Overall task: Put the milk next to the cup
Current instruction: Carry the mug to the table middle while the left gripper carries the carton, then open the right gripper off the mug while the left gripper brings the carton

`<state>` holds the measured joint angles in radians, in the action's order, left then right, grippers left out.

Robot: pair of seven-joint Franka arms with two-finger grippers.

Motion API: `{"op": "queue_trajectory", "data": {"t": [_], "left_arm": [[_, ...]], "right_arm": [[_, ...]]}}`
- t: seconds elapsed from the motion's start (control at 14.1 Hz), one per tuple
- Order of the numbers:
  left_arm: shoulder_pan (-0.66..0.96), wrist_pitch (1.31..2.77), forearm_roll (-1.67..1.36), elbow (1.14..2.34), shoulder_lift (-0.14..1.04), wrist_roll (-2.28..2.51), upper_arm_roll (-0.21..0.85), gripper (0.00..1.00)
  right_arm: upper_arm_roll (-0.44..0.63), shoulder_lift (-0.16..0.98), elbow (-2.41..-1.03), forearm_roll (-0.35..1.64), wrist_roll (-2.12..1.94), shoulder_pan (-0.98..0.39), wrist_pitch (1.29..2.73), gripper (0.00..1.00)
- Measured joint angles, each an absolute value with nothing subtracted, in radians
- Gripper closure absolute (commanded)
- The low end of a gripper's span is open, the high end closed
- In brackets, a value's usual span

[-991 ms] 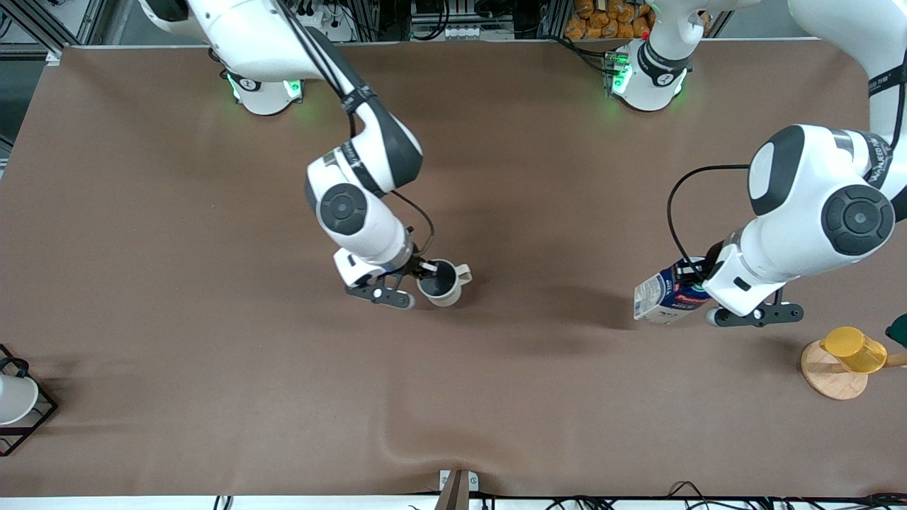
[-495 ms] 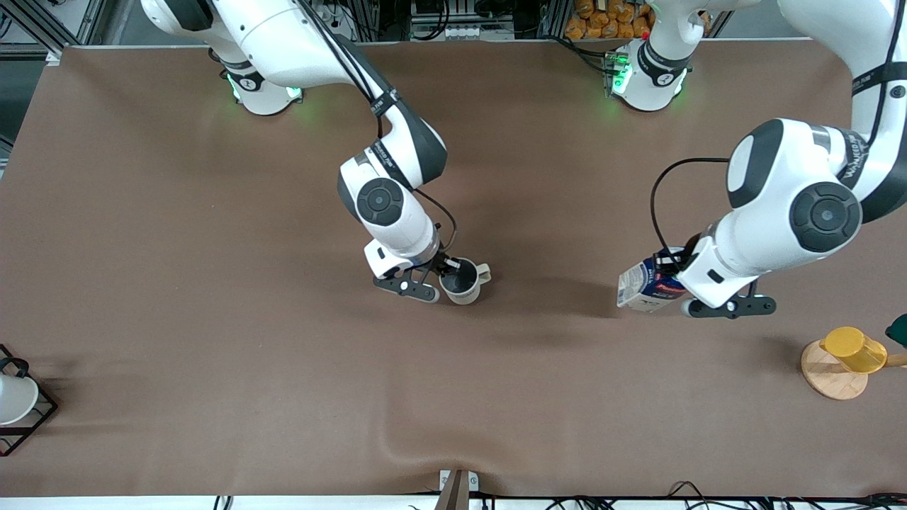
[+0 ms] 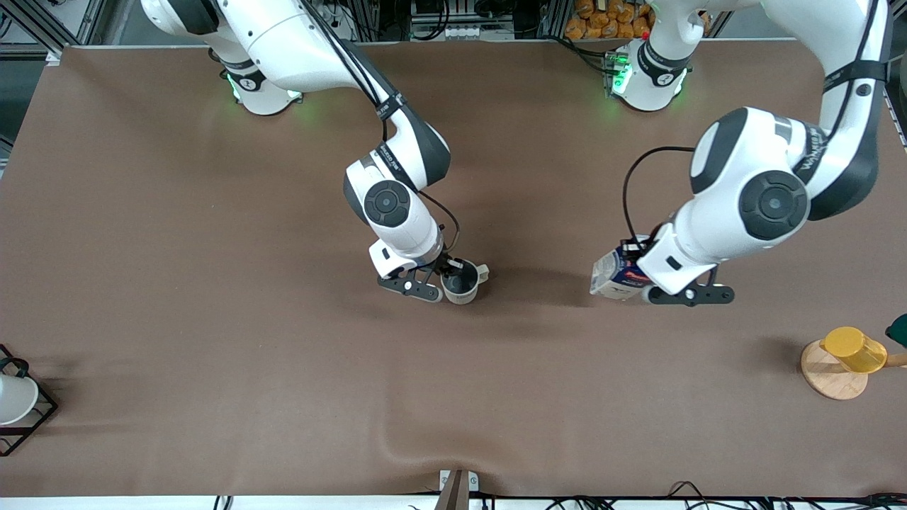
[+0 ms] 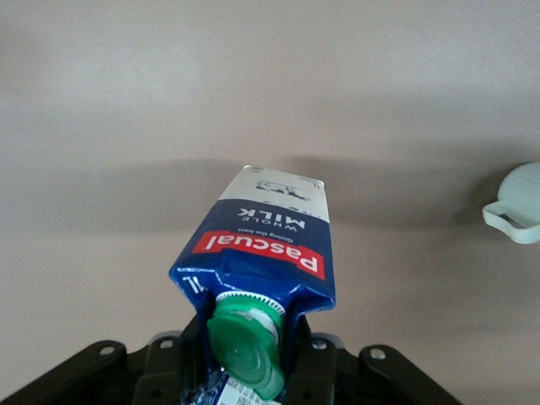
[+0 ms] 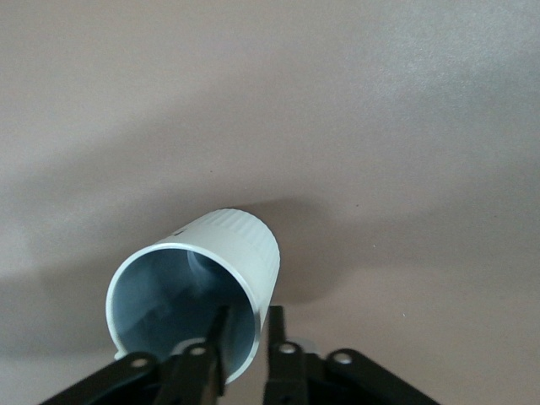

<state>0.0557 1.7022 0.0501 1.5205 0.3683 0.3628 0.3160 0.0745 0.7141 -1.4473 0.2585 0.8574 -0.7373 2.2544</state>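
Note:
The cup (image 3: 462, 285), a cream-white mug with a grey inside, is at mid-table. My right gripper (image 3: 452, 272) is opening at its rim. In the right wrist view one finger (image 5: 215, 337) is inside the cup (image 5: 202, 270) and the other is outside its wall. I cannot tell whether the cup touches the table. My left gripper (image 3: 641, 273) is shut on the top of the milk (image 3: 613, 273), a dark blue carton, and holds it tilted above the table, toward the left arm's end from the cup. In the left wrist view the milk (image 4: 266, 245) shows its green cap (image 4: 245, 346), and the cup (image 4: 519, 202) is farther off.
A yellow cup (image 3: 854, 348) lies on a round wooden disc (image 3: 829, 375) at the left arm's end. A white cup in a black wire stand (image 3: 14, 400) is at the right arm's end. The brown cloth (image 3: 425, 439) wrinkles near the front edge.
My left gripper has carried the milk toward the cup. My right gripper has moved the cup a little toward the left arm's end, then nearly stopped.

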Motion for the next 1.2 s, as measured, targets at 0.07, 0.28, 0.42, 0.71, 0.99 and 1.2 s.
{"op": "queue_trajectory", "data": {"t": [0.07,0.28,0.42,0.71,0.99,1.2], "left_arm": [[0.056,1.700,0.050,1.521,0.368,0.374,0.331,0.70],[0.059,1.693,0.050,1.525,0.369,0.424,0.379,0.70],[0.061,1.693,0.050,1.527,0.370,0.469,0.413,0.70],[0.125,1.692,0.049,1.529,0.372,0.599,0.440,0.69],[0.231,1.692,0.048,1.529,0.391,0.772,0.442,0.67],[0.292,1.694,0.048,1.511,0.418,0.875,0.443,0.67]], "right_arm": [[0.075,0.714,-1.446,0.258,0.866,-0.737,2.254,0.00],[0.085,0.713,-1.430,0.258,0.883,-0.736,2.251,0.00],[0.093,0.711,-1.411,0.258,0.885,-0.726,2.219,0.00],[0.103,0.696,-1.334,0.258,0.812,-0.635,2.054,0.00],[0.105,0.650,-1.320,0.258,0.692,-0.526,1.954,0.00],[0.105,0.634,-1.320,0.258,0.548,-0.463,1.881,0.00]]}}
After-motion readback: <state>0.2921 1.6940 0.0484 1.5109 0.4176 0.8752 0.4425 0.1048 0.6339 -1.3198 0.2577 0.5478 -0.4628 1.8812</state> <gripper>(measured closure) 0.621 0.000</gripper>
